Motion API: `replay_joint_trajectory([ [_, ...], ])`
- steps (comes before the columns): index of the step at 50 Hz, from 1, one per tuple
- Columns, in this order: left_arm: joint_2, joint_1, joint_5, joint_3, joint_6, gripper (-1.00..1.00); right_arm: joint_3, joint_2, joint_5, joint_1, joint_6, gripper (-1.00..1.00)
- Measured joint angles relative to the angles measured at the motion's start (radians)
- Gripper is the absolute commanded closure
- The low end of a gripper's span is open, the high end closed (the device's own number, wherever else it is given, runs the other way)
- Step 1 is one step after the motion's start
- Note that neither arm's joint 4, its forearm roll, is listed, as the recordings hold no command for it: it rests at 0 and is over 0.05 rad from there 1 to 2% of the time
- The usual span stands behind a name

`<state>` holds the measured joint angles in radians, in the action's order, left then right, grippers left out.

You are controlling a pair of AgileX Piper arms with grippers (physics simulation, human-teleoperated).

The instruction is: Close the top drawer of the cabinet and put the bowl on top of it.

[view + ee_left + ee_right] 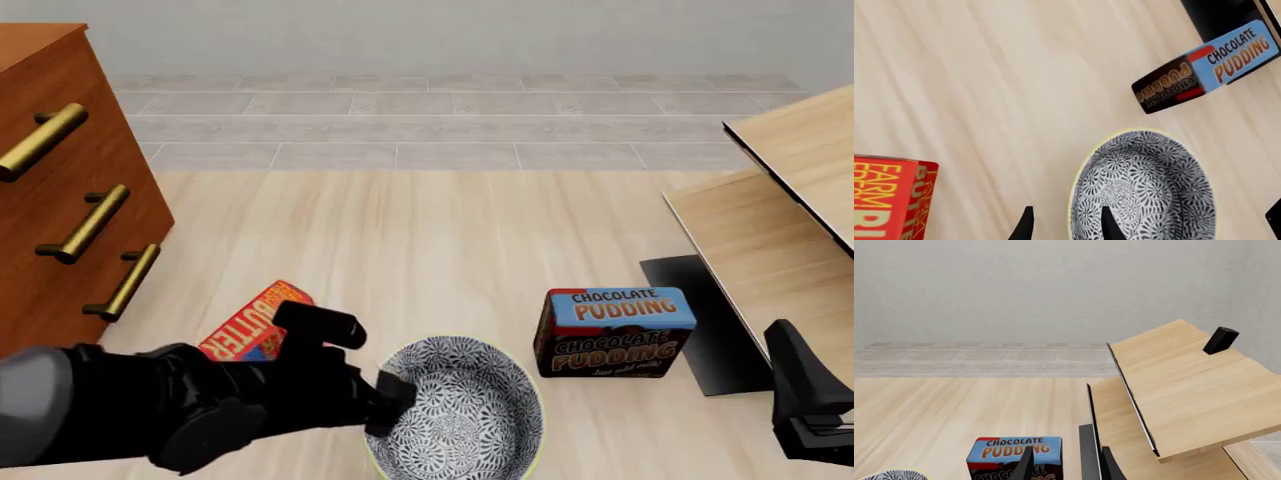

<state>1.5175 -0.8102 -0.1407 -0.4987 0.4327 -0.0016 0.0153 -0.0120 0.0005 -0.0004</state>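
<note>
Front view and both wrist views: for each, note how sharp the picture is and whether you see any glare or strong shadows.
Front view: sharp, evenly lit, the bowl casts almost no shadow. Left wrist view: crisp bowl pattern, no glare on the table. Right wrist view: flat light, pudding box lettering legible.

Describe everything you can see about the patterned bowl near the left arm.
The bowl is round and open side up, covered inside with a fine black-and-white floral pattern and edged by a pale yellowish rim. It looks empty and sits upright on the pale wooden table, near its front edge. The left claw straddles its rim, one finger inside and one outside, with the jaws apart. A chocolate pudding box stands to its right and a red box to its left, neither touching it.
</note>
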Motion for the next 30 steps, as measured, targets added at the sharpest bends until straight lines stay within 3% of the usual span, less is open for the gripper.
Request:
replay_joint_trajectory([
  [30,0.069,-0.007,-0.056,0.002,0.017,-1.00,0.000,0.000,0.000,0.000,0.000,-1.00],
])
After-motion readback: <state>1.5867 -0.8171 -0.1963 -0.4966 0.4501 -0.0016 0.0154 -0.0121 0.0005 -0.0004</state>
